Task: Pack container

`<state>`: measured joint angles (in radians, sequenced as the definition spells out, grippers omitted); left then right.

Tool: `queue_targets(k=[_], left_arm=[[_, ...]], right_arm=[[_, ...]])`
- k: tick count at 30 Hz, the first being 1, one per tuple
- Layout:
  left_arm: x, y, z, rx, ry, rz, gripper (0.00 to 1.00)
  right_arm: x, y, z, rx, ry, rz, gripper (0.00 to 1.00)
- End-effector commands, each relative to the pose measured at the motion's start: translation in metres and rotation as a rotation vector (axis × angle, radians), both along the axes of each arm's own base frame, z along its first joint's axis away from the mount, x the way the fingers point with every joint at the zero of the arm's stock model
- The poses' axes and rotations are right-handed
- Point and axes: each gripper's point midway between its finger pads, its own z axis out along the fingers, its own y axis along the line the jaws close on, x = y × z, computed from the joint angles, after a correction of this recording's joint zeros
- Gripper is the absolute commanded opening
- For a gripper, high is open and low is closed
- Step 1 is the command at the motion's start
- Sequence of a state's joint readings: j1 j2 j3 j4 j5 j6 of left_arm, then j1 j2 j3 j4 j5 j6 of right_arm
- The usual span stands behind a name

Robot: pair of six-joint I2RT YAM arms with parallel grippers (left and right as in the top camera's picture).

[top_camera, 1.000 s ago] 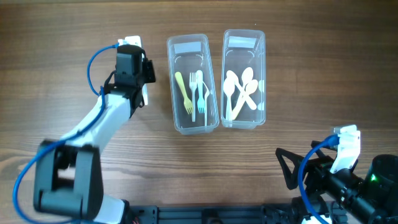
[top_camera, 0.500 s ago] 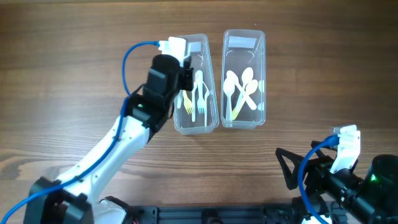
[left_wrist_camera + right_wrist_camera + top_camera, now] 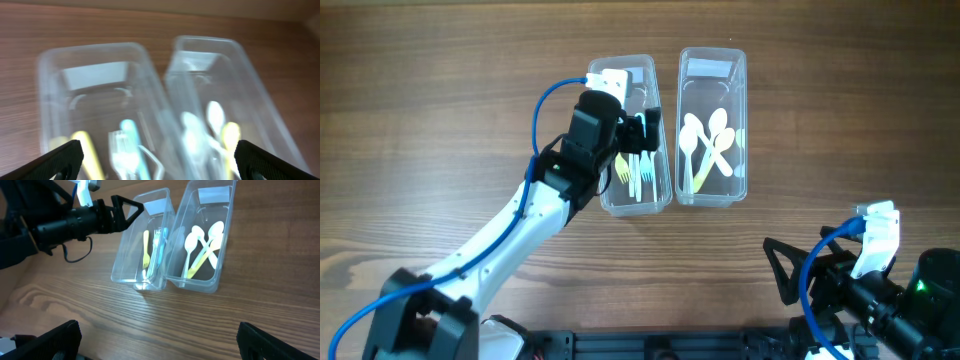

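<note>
The left gripper point(image 3: 642, 128) hangs over the far part of the left container point(image 3: 635, 207), and its jaws are wide apart with nothing between them; the left wrist view, although blurred, shows the same open gap. Under it, the forks point(image 3: 638, 175) lie inside this container, one yellow and the others pale blue or white, in its middle and near part. Just beside it, the right container point(image 3: 713, 197) holds the spoons point(image 3: 708, 145), white ones and a yellow one, crossing each other. The right gripper point(image 3: 780, 272) waits near the front edge of the table point(image 3: 420, 100), well apart from both containers, with its jaws also apart and empty. I see no cutlery lying loose on the table, so I judge that the sorting is finished or almost finished. What seems to remain is to lift the left arm away. I see no lids, so I cannot tell whether closing belongs to the task.
</note>
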<state>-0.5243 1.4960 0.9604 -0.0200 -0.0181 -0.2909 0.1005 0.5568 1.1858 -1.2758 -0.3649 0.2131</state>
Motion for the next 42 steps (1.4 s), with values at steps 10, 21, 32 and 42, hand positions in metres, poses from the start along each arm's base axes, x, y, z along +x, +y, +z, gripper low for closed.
queue_targets(k=[10, 21, 32, 42], left_arm=[[-0.094, -0.051, 0.079, -0.132, -0.051, -0.286, 1.00], [-0.101, -0.030, 0.055, -0.032, 0.027, -0.230, 1.00], [-0.165, 0.112, 0.100, 0.080, -0.038, 0.085, 1.00], [-0.205, 0.185, 0.058, 0.123, -0.170, 0.218, 1.00]], right_arm=[[0.000, -0.001, 0.002, 0.004, -0.005, -0.012, 1.00], [0.000, -0.001, 0.002, 0.004, -0.006, -0.011, 1.00], [0.000, -0.001, 0.002, 0.004, -0.005, -0.012, 1.00], [0.000, -0.001, 0.002, 0.004, -0.005, -0.012, 1.00]])
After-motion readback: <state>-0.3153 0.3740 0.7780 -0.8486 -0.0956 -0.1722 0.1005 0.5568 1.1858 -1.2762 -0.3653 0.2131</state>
